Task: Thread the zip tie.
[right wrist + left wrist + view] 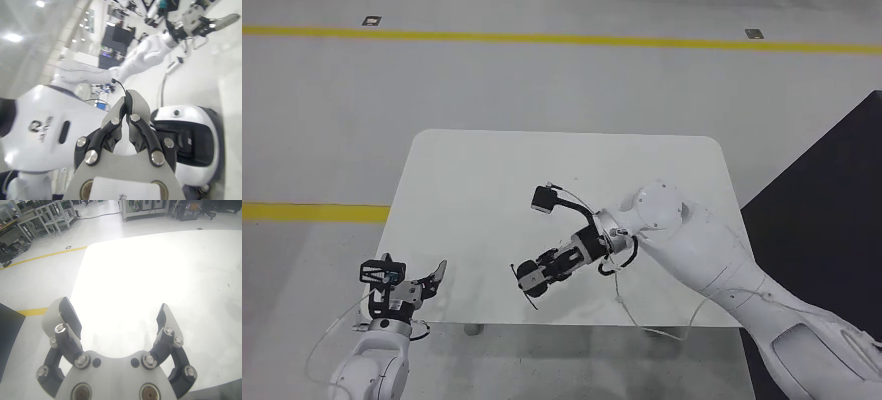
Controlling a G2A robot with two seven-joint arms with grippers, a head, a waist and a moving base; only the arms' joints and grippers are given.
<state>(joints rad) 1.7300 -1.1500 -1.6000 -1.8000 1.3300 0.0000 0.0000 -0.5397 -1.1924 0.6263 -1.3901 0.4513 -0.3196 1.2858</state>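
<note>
Over the near corner of the white table, the left gripper sat spread wide and empty. The right gripper, above the table's near edge, was pinched shut on the black zip tie, whose head end poked past the fingertips. Threading would likely need the left gripper to catch the free tail and line it up squarely with the head.

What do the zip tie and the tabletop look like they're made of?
Zip tie: thin, black, curving out of the right gripper, with a small blocky head; likely flexible plastic, matte. Table: smooth, white, with rounded corners and strong glare; perhaps laminate or coated board, not certain.
</note>
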